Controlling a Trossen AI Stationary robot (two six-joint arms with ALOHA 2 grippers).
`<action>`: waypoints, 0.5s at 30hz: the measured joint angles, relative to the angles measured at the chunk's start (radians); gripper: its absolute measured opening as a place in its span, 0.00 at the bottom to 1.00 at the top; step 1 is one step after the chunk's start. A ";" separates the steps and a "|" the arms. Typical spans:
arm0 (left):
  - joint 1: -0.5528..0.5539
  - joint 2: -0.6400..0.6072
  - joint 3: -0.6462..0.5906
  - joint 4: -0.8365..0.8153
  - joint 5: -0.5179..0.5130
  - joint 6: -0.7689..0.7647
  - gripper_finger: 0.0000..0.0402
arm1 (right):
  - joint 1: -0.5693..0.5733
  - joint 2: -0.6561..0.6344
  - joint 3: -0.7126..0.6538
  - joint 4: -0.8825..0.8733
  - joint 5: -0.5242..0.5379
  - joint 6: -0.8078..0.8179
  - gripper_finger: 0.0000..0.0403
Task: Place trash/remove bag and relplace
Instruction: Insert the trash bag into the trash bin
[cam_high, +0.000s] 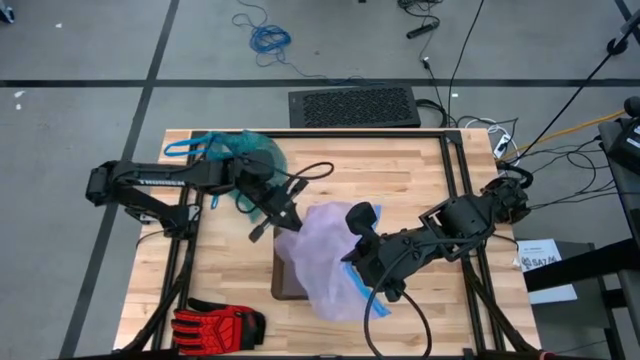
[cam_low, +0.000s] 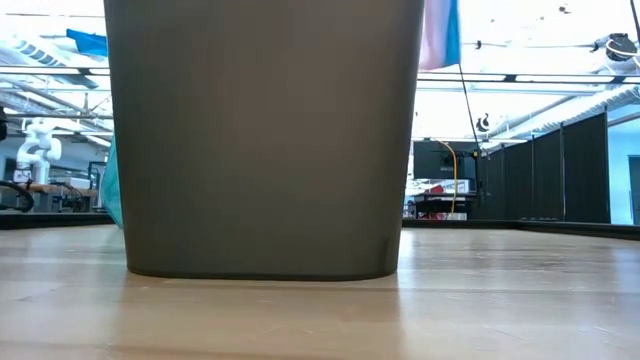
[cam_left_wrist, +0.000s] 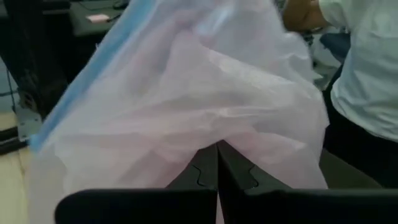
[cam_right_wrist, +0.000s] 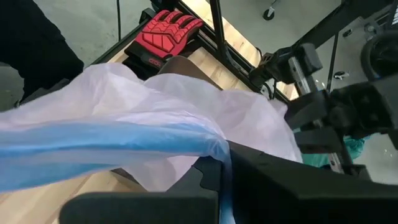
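Clamped on the blue rim of the pale lilac bag (cam_right_wrist: 155, 112), the right end effector (cam_right_wrist: 219, 177) is seen with its fingers pressed together on the film, above the near-right edge of the dark bin (cam_low: 262, 130). Opposite it, the left end effector (cam_left_wrist: 217, 163) is likewise closed on a pinch of the same film at the bin's far-left side, so the liner is stretched between the two above the bin. The film is judged light, limp and slippery; it is best held at the blue rim, where the thicker hem should resist tearing. Farther back on the desk (cam_high: 420, 170), the teal-green bag (cam_high: 245, 150) is left crumpled beside the left arm, apart from the bin. A red-and-black glove (cam_high: 215, 325) lies at the near-left corner, out of the way. No trash is seen.
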 joint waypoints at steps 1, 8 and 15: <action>-0.006 -0.006 0.000 -0.010 -0.001 0.010 0.00 | 0.000 0.000 0.000 0.000 0.000 0.000 0.00; -0.087 -0.023 -0.001 -0.100 -0.198 0.101 0.00 | 0.000 0.003 0.000 -0.002 0.000 -0.002 0.00; -0.171 0.073 -0.009 -0.097 -0.214 0.014 0.07 | -0.001 0.037 0.000 -0.021 0.000 -0.024 0.00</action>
